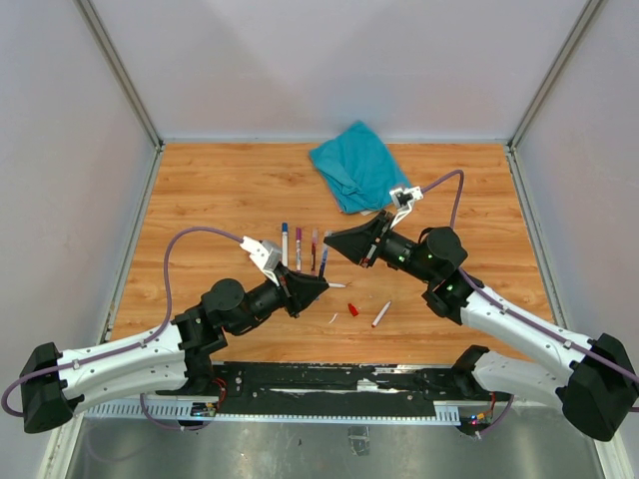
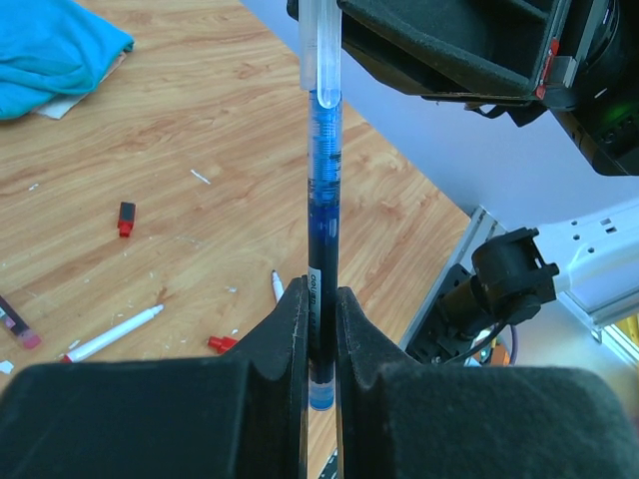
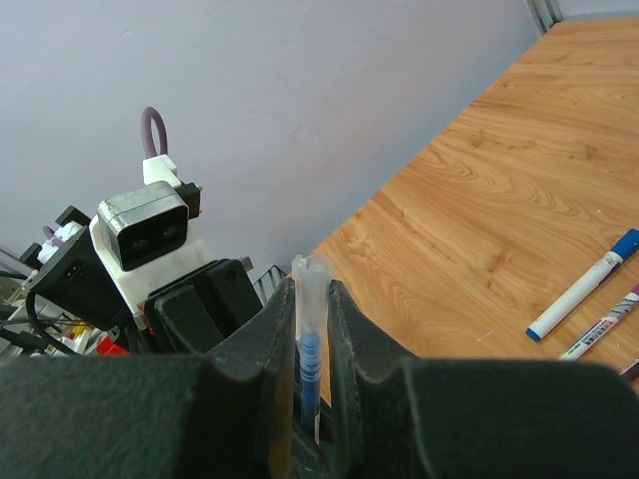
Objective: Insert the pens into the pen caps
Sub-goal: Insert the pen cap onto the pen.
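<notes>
A blue pen (image 2: 322, 190) stands between my two grippers above the table, seen in the top view as the pen (image 1: 322, 261). My left gripper (image 2: 320, 294) is shut on its dark lower barrel. My right gripper (image 3: 312, 291) is shut on a clear pen cap (image 3: 311, 284), and the pen's blue front end (image 3: 311, 361) sits inside that cap. In the top view the left gripper (image 1: 319, 283) and right gripper (image 1: 332, 242) face each other closely. Three capped pens (image 1: 298, 246) lie side by side behind them.
A teal cloth (image 1: 357, 165) lies at the back of the wooden table (image 1: 220, 190). In front of the grippers lie a red cap (image 1: 353, 310), a white pen with a red tip (image 1: 380, 314) and small white scraps (image 1: 334, 319). A red-and-black cap (image 2: 126, 218) lies apart.
</notes>
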### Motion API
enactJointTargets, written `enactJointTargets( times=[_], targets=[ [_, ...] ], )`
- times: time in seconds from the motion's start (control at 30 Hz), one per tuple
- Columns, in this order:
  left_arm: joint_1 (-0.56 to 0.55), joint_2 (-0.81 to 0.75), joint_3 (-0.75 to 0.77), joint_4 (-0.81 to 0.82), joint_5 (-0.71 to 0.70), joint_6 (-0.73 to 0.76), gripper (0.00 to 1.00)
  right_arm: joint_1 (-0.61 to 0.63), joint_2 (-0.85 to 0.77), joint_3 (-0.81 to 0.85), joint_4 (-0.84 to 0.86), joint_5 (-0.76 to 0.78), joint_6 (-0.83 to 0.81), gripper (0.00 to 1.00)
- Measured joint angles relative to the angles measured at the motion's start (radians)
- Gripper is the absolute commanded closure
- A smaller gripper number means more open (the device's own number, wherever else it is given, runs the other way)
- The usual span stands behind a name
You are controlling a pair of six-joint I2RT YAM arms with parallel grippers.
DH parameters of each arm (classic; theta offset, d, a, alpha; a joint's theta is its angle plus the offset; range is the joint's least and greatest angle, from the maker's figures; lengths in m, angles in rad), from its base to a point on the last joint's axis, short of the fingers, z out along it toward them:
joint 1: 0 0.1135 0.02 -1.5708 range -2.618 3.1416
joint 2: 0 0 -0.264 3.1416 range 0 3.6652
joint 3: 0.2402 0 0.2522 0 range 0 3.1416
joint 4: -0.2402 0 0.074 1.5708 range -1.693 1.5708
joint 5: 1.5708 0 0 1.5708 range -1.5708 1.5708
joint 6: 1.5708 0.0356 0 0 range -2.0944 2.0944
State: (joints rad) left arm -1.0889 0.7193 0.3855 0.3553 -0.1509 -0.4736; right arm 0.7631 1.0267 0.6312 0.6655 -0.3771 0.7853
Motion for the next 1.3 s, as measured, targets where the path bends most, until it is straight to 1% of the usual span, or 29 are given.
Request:
enactJointTargets(
  times=[0.57, 0.63, 0.8, 0.97, 1.03, 1.13, 1.3],
  targets=[
    [-0.002, 0.001, 0.000, -0.020, 0.010, 0.000, 1.00, 0.013, -0.039, 0.000, -0.101, -0.006, -0.027, 0.99],
    [-0.002, 0.002, 0.000, -0.025, 0.012, 0.000, 1.00, 0.014, -0.041, 0.000, -0.111, -0.006, -0.027, 0.98],
    [-0.002, 0.003, 0.000, -0.039, 0.013, 0.000, 0.99, 0.014, -0.040, 0.000, -0.126, -0.006, -0.028, 0.83],
    [-0.002, 0.003, -0.001, -0.042, 0.010, 0.000, 1.00, 0.018, -0.039, 0.000, -0.143, -0.011, -0.034, 0.66],
    [-0.002, 0.003, -0.001, -0.029, 0.003, 0.000, 1.00, 0.024, -0.039, 0.000, -0.169, -0.016, -0.043, 0.61],
    [-0.002, 0.003, -0.001, -0.021, -0.003, 0.000, 0.99, 0.028, -0.046, 0.000, -0.198, -0.018, -0.058, 0.47],
    [-0.002, 0.003, 0.000, -0.016, -0.010, 0.000, 0.99, 0.028, -0.098, 0.000, -0.255, -0.005, -0.088, 0.32]
  ],
)
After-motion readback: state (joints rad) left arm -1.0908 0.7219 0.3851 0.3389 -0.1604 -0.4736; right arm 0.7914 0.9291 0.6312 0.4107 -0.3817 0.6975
